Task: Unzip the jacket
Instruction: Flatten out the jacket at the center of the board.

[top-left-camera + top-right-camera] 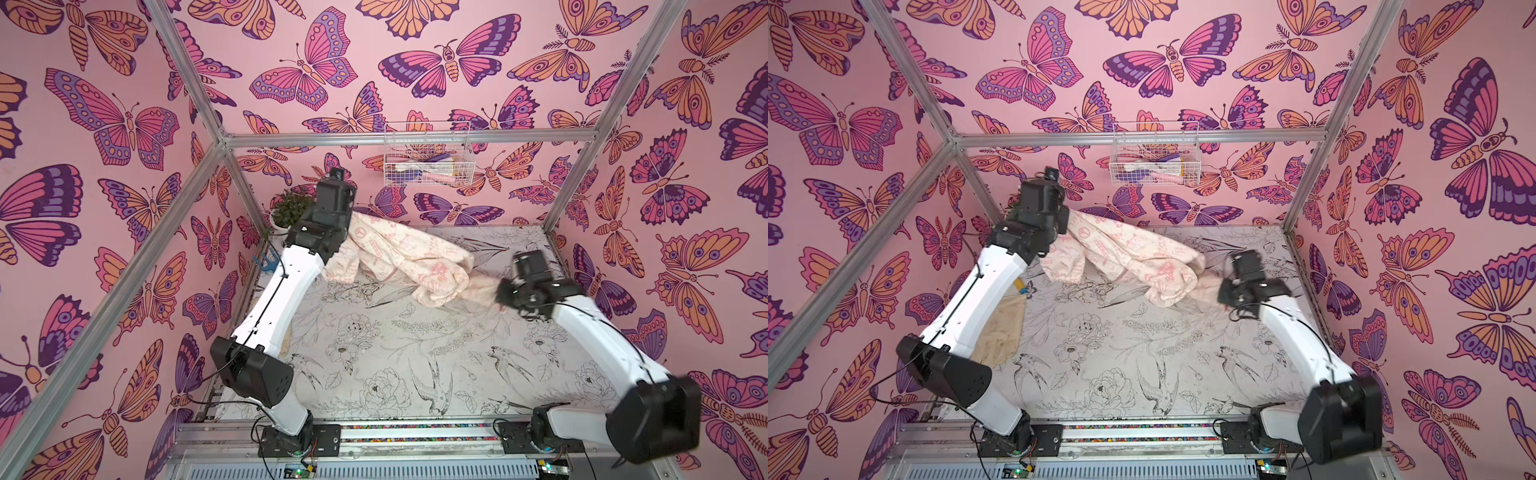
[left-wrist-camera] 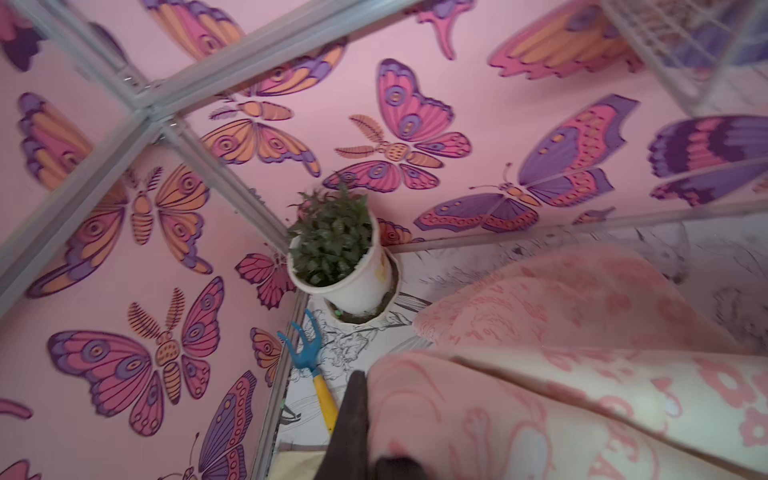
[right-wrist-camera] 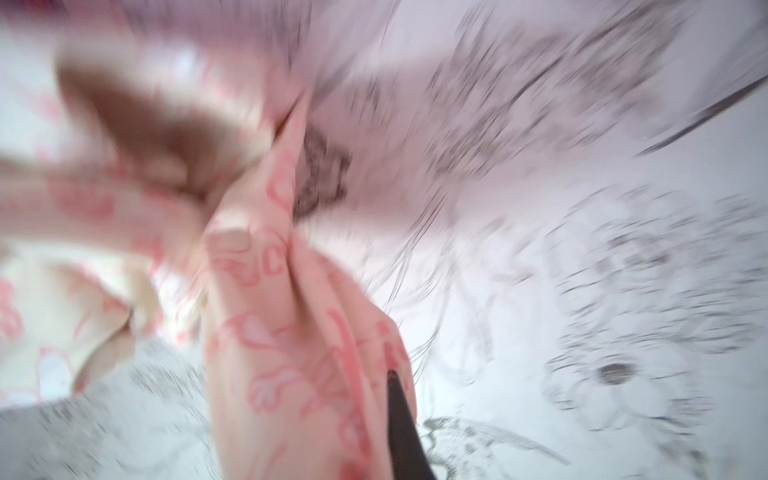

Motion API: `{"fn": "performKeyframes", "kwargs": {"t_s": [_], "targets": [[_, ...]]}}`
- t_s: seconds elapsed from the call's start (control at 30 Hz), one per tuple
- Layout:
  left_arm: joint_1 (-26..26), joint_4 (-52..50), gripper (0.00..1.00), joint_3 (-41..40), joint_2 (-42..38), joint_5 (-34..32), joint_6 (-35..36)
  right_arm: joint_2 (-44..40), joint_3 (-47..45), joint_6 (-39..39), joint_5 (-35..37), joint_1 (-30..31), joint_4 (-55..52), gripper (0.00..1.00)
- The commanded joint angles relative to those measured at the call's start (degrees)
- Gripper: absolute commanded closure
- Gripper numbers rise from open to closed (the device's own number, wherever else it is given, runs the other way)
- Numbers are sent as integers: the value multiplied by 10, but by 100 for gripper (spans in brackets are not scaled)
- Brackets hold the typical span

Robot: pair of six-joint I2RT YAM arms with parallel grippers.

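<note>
1 cream-pink slogan-print fabric jacket [image 1: 399, 257], bunched. 2 clamped on it: left gripper [image 2: 374, 444] one end, right gripper [image 3: 386, 415] other end.

Open tabletop [image 1: 395, 357] before draped jacket [image 1: 409, 257]

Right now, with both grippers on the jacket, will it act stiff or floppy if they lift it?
Probably floppy: the jacket sags in bunched folds between the left gripper and the right gripper. Likely light, since a small pinch of cloth holds its raised end up. It may slip: the right gripper seems to pinch only a thin fold.
</note>
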Motion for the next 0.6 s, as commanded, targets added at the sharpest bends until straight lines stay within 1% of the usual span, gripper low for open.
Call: {"fn": "performKeyframes", "kwargs": {"t_s": [0.0,0.03,0.1,0.17,0.23,0.33,0.43,0.5,0.57], "targets": [[29,-17,100,24,-62,28,-60,-79,88,-60,10,-107,-108,100],[31,17,100,9,-88,42,-50,-87,116,-78,10,-128,-121,100],[32,100,100,-55,-147,60,-24,-100,154,-110,27,-134,-134,100],[32,179,100,-121,-219,71,-3,-125,169,-131,41,-135,-132,100],[31,219,100,-167,-287,78,8,-167,169,-145,82,-135,-116,100],[32,218,100,-200,-368,100,8,-230,178,-174,165,-135,-81,100],[31,216,100,-235,-458,163,6,-271,211,-192,267,-132,-57,100],[32,195,100,-242,-507,195,0,-286,232,-200,336,-130,-38,100],[32,147,100,-231,-536,202,-17,-302,241,-221,405,-129,-5,100]]}}
